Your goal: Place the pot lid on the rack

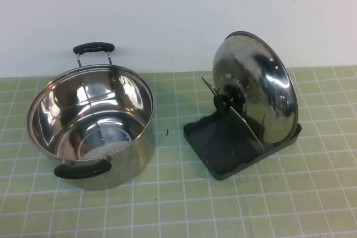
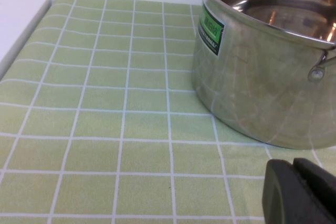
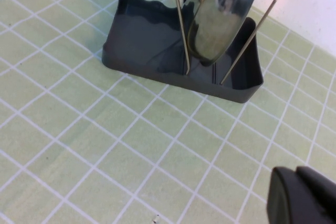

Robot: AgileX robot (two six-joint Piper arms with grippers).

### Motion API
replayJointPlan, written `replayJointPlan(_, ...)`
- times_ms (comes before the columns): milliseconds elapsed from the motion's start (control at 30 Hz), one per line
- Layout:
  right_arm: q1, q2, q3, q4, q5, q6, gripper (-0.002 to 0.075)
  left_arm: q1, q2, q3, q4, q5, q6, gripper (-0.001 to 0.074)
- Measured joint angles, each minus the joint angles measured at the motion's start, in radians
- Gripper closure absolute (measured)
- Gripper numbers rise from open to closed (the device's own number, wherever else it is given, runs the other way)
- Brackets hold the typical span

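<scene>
- The light green tablecloth with a white grid (image 1: 223, 210) covers the table, with a white wall behind it
- The deep shiny stainless-steel pot with two black handles (image 1: 92, 124) stands upright at the left; nothing is inside it but reflections, and one handle points to the far side and one to the near side
- A green and black label (image 2: 210, 30) is stuck on the pot's outer wall; its writing is too small to read
- The round domed shiny stainless-steel pot lid with a black knob at its centre (image 1: 259, 90) stands on edge at the right, leaning slightly, its lower rim down in the rack and its knob facing left toward the pot
- The dark grey rectangular plastic rack with bent silver wire uprights (image 1: 215, 149) lies right of the pot, apart from it; the lid sits between the wires at the rack's far right end
- The left gripper (image 2: 302, 192) shows only as a dark tip low over the cloth near the pot; its jaws are shut
- The right gripper (image 3: 304, 195) is a dark tip over the cloth on the near side of the rack, apart from it; jaws likewise shut
</scene>
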Motion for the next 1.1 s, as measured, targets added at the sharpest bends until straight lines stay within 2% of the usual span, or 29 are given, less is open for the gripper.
replayJointPlan(100, 0.0, 0.0, 0.0, 0.0, 0.0, 0.0, 0.0726, 0.0, 0.0, 0.0, 0.0, 0.0, 0.0, 0.0738)
replayJointPlan(300, 0.063, -0.013, 0.012, -0.001, -0.012, 0.0, 0.0726, 0.0, 0.0, 0.0, 0.0, 0.0, 0.002, 0.0737)
replayJointPlan(467, 0.056, -0.047, 0.113, -0.016, -0.145, 0.002, 0.0726, 0.0, 0.0, 0.0, 0.0, 0.0, 0.002, 0.0738)
replayJointPlan(600, -0.01, -0.151, 0.197, -0.068, -0.207, 0.082, 0.0726, 0.0, 0.0, 0.0, 0.0, 0.0, 0.002, 0.0737)
replayJointPlan(833, -0.192, -0.372, 0.298, -0.223, -0.212, 0.316, 0.0726, 0.0, 0.0, 0.0, 0.0, 0.0, 0.002, 0.0738)
replayJointPlan(1100, -0.339, -0.412, 0.339, -0.307, -0.142, 0.454, 0.0726, 0.0, 0.0, 0.0, 0.0, 0.0, 0.002, 0.0738)
